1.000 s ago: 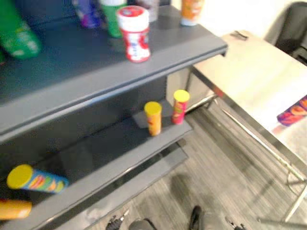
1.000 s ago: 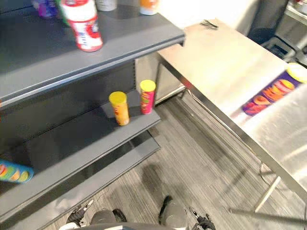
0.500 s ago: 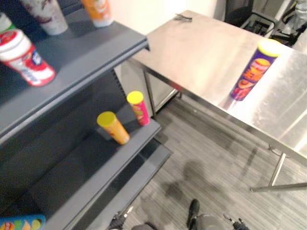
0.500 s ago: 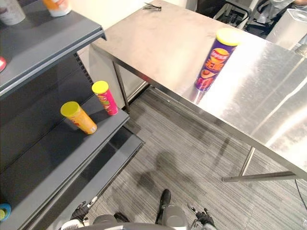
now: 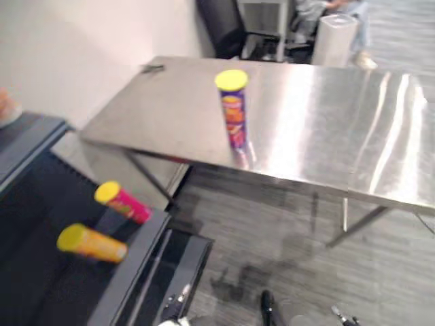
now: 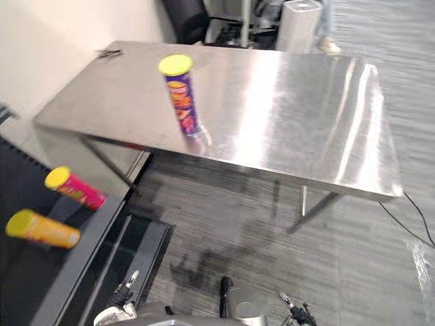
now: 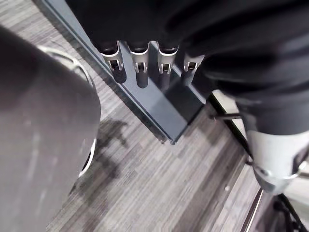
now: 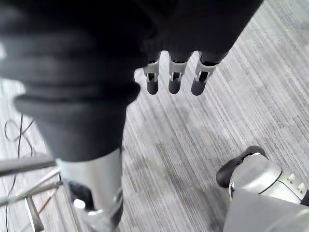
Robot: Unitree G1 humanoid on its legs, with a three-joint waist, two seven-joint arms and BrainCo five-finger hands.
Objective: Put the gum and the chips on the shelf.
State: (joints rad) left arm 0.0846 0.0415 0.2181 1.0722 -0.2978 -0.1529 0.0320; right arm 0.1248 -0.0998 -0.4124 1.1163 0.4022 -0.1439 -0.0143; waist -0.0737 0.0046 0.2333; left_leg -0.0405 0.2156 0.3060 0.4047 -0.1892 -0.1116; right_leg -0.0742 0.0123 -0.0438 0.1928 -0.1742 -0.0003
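A tall purple chips can (image 5: 234,112) with a yellow lid stands upright on the steel table (image 5: 326,122), near its front edge. The dark grey shelf (image 5: 129,265) is at the left; on its lower board are a pink can (image 5: 124,202) and an orange can (image 5: 92,243), both yellow-lidded. My left hand (image 7: 140,67) hangs low with straight fingers above the shelf's base and the floor, holding nothing. My right hand (image 8: 174,79) hangs over the grey floor, its fingers relaxed and empty. Both hands are far from the can.
The corner of the shelf's upper board (image 5: 34,136) juts out at the left. A small dark clip (image 5: 153,68) lies at the table's far corner. Behind the table stand a black chair (image 5: 224,27), a white bin (image 5: 333,39) and a person's legs (image 5: 353,20).
The camera has swung right: the shelf has slid to the left edge and the table with the purple can now sits in the middle. No thing has moved.
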